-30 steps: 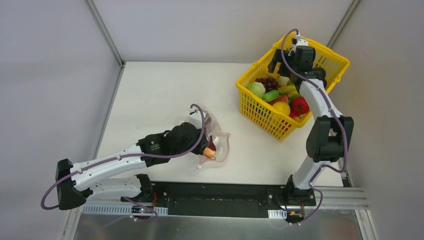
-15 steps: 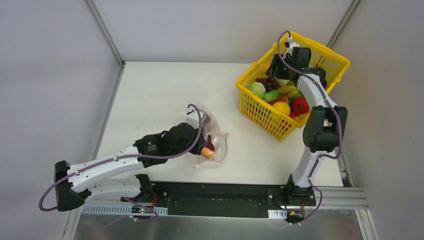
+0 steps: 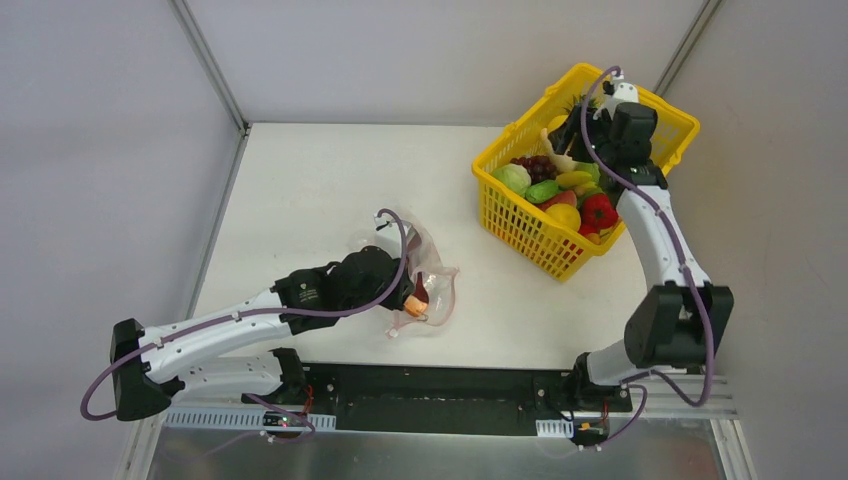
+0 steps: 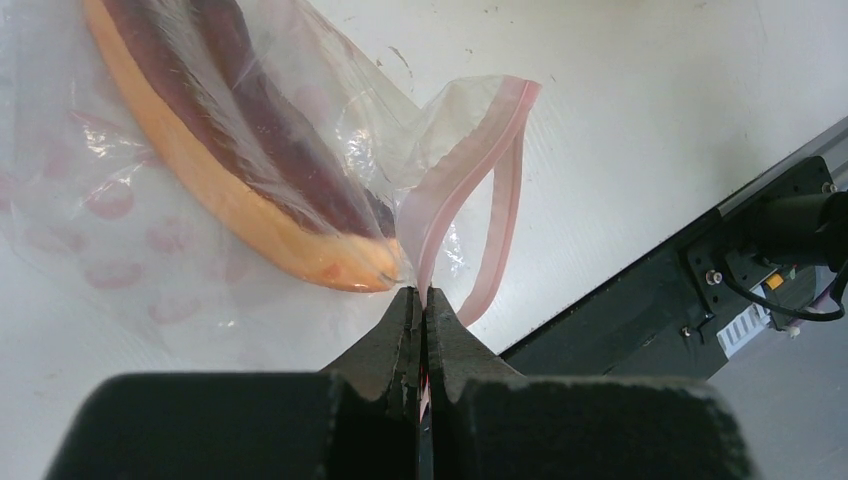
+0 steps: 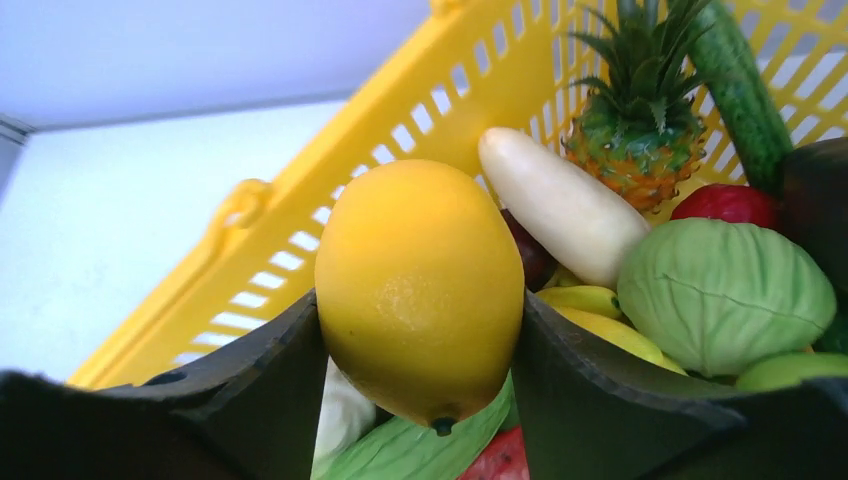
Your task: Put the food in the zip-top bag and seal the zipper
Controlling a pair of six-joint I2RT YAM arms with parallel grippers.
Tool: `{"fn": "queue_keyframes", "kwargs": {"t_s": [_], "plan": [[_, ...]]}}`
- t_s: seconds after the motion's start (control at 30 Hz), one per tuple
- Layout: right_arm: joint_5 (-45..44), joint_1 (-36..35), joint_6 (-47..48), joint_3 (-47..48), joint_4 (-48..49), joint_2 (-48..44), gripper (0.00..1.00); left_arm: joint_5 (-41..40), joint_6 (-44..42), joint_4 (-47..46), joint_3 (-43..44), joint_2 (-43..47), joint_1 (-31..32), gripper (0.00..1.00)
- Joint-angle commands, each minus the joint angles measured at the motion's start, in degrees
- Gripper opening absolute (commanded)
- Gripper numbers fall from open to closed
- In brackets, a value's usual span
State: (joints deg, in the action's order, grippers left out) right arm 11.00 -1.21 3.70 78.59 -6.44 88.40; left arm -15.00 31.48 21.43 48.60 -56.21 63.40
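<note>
Two risks: the right pincer (image 5: 416, 335), closed around a lemon (image 5: 420, 285) above the basket (image 3: 524, 228), may drop the smooth fruit in transit, and the left pincer (image 4: 421, 300) (shut on the zipper (image 4: 462, 175) of the bag (image 4: 120, 230) lying on the surface (image 3: 330, 180)) holds its mouth narrow, so the lemon could snag.

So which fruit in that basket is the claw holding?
The yellow lemon, clamped in the right gripper; the others lie loose in the basket.

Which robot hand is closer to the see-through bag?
Left. The left gripper is pinching the bag by its pink zipper strip. The right gripper is far away over the yellow basket, holding a lemon.
</note>
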Motion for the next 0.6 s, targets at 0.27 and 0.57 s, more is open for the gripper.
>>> {"fn": "queue_keyframes", "kwargs": {"t_s": [0.27, 0.57], "plan": [[21.58, 0.19, -24.92, -22.69, 15.11, -31.52, 0.36, -0.37, 0.24, -1.56, 1.09, 0.36, 0.24, 0.0], [39.69, -2.99, -39.41, -37.25, 22.65, -46.9, 0.37, -0.33, 0.67, -3.33, 0.63, 0.41, 0.26, 0.0]]}}
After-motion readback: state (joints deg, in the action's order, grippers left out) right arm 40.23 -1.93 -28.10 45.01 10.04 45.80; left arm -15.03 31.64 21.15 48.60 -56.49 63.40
